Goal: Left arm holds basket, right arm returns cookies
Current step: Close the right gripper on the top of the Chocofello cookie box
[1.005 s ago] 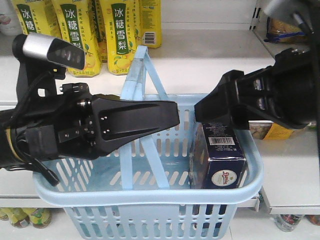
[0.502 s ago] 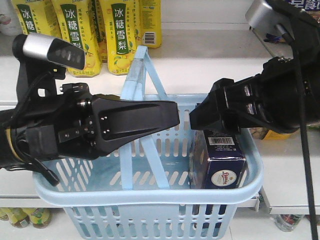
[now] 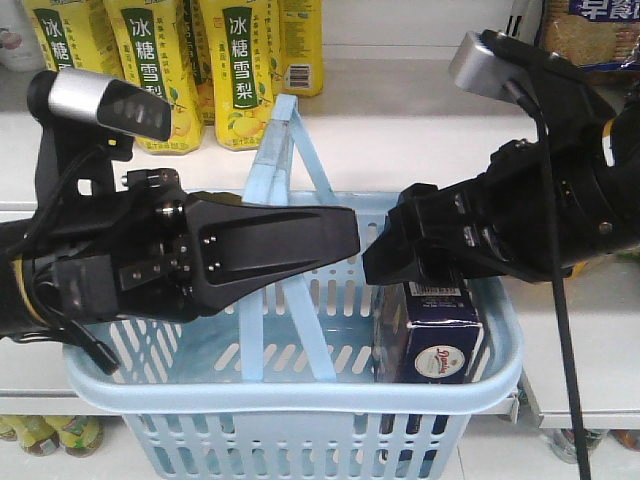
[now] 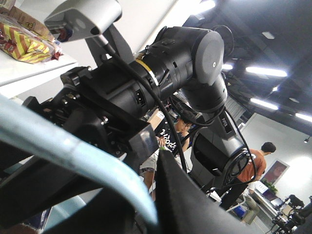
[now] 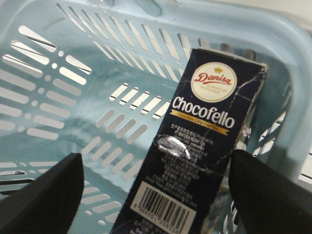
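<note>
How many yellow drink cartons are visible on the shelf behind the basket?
5, at least partly visible, in a row on the white shelf: far left carton, cut off by the frame; second carton; third carton; fourth and fifth cartons, partly hidden. More may stand behind.

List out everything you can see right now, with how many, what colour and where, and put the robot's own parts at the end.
basket: one, light blue, at the white shelf edge, centre.
handles: two, light blue, raised between the left gripper's jaws.
cookies: one navy Chocofello box, standing in the basket's right end.
drink cartons: at least five, yellow, shelf behind.
snack packet: one, red and yellow, on a shelf, left wrist view.
people: two, background.
left gripper: black, shut on handles.
right gripper: black, jaws open, either side of the cookies.
</note>
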You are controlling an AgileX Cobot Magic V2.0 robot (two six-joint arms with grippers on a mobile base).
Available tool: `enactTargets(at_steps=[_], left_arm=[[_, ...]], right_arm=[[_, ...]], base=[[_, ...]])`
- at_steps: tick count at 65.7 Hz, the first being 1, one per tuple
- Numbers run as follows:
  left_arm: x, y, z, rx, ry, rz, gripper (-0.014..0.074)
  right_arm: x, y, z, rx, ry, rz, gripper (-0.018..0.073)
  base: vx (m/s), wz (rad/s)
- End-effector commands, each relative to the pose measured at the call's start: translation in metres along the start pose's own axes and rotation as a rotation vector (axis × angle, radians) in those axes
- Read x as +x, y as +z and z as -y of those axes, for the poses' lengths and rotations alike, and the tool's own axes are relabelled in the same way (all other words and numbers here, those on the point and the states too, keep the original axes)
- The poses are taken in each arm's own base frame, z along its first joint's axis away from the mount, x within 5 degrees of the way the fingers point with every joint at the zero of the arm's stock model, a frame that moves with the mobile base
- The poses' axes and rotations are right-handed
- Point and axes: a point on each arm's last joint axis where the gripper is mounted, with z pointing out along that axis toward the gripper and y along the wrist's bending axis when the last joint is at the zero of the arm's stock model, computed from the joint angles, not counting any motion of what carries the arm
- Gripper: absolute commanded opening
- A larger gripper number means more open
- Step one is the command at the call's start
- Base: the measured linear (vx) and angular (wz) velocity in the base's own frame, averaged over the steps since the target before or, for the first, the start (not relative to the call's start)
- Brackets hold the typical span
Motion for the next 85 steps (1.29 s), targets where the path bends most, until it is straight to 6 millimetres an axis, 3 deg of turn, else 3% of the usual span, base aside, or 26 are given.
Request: enactTargets(at_steps=[1,30,53,70,85], left_arm=[[-0.018,-0.001,0.02,0.086,0.047,0.112,0.0003],[-0.018,-0.001,0.02,0.086,0.047,0.112,0.0003],[-0.018,-0.001,0.02,0.086,0.047,0.112,0.0003],[-0.018,-0.001,0.02,0.086,0.047,0.112,0.0003],[-0.018,-0.001,0.02,0.086,0.047,0.113,0.0003]], right_arm=[[-0.004,-0.009,-0.005,-0.017,-0.027,0.039,0.0563],[-0.005,0.009,0.001,0.022,-0.038,-0.057,0.0543],[-0.006,0.026,0.007,0.074,-0.066,-0.149,0.0415],[-0.005,0.025,0.013,0.138,-0.089,-0.164,0.0251],[-0.005,0.025,0.013,0.131,-0.124,-0.162,0.0027]], base=[[0.0,0.0],[0.0,0.0],[0.0,0.0],[0.0,0.0],[0.0,0.0]])
